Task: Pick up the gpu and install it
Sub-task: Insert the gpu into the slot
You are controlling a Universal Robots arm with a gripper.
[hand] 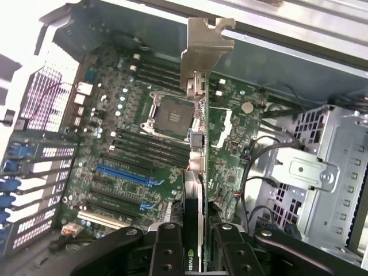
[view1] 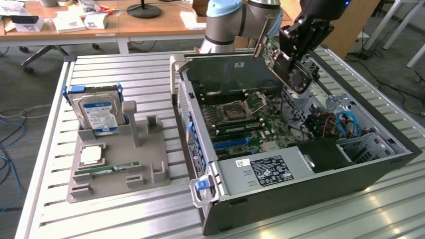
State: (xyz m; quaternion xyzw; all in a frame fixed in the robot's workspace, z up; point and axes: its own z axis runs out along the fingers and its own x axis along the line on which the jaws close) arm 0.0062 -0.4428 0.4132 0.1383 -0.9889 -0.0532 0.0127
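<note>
Open PC case on the slatted table, power supply nearest, motherboard behind it. Above the board: gripper clamped on the gpu, card tilted in the air, not in a slot. Arm base behind the case.

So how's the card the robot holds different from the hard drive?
The gpu is up in the gripper above the computer case; the hard drive sits in the gray holder. The gpu is tilted; the hard drive stands upright. The gpu has a metal bracket; the hard drive a blue label. Both are flat.
</note>
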